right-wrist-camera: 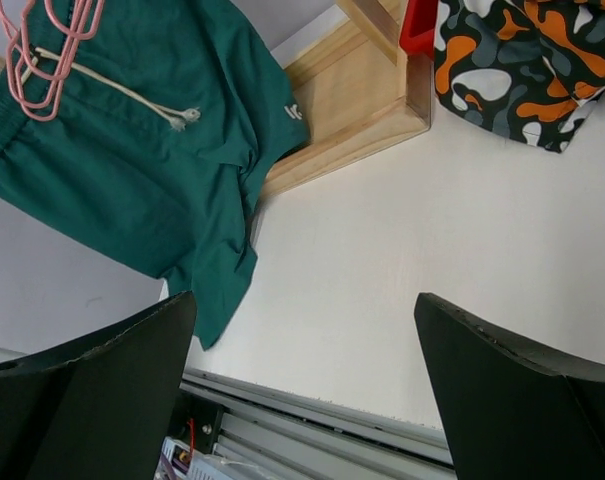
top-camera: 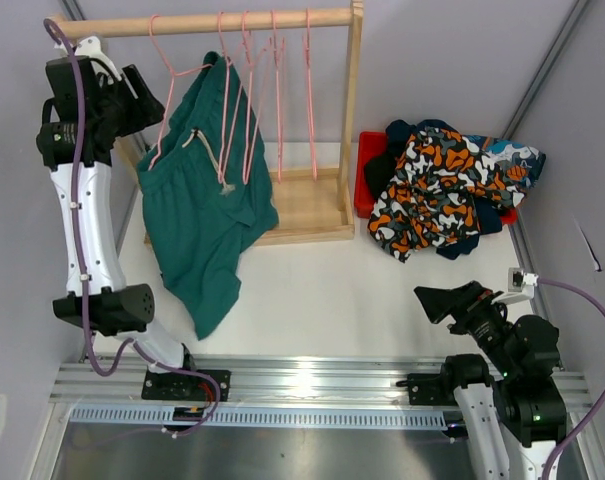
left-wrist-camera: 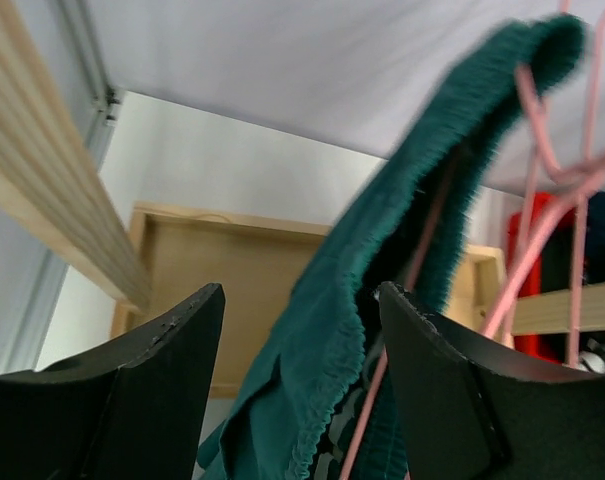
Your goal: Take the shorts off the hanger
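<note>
The soft teal-green fabric shorts (top-camera: 204, 215) hang from a pink wire hanger (top-camera: 172, 73) on the wooden rail (top-camera: 202, 22). The left end effector (left-wrist-camera: 302, 300) stands partly open near the waistband, gripping nothing. The right end effector (right-wrist-camera: 304, 305) gapes wide, empty, above the white bench (top-camera: 312, 290).

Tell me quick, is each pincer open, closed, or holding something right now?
Left pincer: open, with the green shorts just in front of it, not gripped.
Right pincer: open, holding nothing.
</note>
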Tool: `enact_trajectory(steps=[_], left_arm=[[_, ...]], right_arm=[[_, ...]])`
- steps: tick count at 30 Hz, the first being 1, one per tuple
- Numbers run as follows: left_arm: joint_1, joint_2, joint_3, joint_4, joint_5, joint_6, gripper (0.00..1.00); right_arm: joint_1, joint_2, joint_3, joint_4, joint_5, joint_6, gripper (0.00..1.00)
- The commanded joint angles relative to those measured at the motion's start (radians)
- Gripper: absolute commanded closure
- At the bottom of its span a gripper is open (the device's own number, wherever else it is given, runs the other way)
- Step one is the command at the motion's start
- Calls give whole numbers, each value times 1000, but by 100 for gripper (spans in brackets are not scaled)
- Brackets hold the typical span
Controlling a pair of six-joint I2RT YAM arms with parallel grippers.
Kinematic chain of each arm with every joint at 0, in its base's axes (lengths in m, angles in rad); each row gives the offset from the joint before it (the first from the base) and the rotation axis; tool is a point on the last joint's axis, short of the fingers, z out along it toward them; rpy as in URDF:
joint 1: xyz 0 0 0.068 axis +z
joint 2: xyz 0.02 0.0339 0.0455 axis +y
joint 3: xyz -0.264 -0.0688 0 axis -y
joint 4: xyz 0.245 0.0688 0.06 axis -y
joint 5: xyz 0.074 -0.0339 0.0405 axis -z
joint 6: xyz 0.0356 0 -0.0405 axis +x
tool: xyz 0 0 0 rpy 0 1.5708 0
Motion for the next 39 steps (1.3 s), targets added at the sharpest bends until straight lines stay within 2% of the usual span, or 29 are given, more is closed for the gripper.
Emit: enact_trajectory(steps=[1, 7, 17, 25, 28, 31, 32, 34, 35, 36, 39], left_arm=[[3, -80, -17, 38, 117, -34, 31], [1, -137, -56, 67, 134, -41, 30], [1, -126, -24, 70, 175, -50, 30], [-5, -146, -88, 113, 293, -59, 33], [-31, -149, -103, 104, 228, -39, 37], [-40, -149, -145, 98, 183, -41, 53], [-40, -148, -148, 95, 154, -41, 65], [-40, -136, -155, 89, 122, -41, 79], [-40, -131, -149, 84, 102, -41, 93], [-42, -113, -122, 78, 97, -41, 100], [-57, -76, -61, 43, 108, -30, 100]], right_arm=[[-18, -9, 4, 2, -20, 2, 1], [-37, -17, 11, -11, -39, -1, 1], [-46, -23, 13, -28, -40, -12, 1], [-50, -32, -5, -36, -36, -20, 1], [-52, -35, -10, -39, -34, -18, 1], [-53, -35, -16, -38, -34, -23, 0], [-53, -37, -18, -42, -34, -24, 0], [-53, -37, -19, -45, -33, -32, 1], [-53, -38, -19, -48, -33, -35, 0], [-53, -40, -19, -51, -31, -36, 1], [-53, -38, -22, -51, -30, -40, 1]])
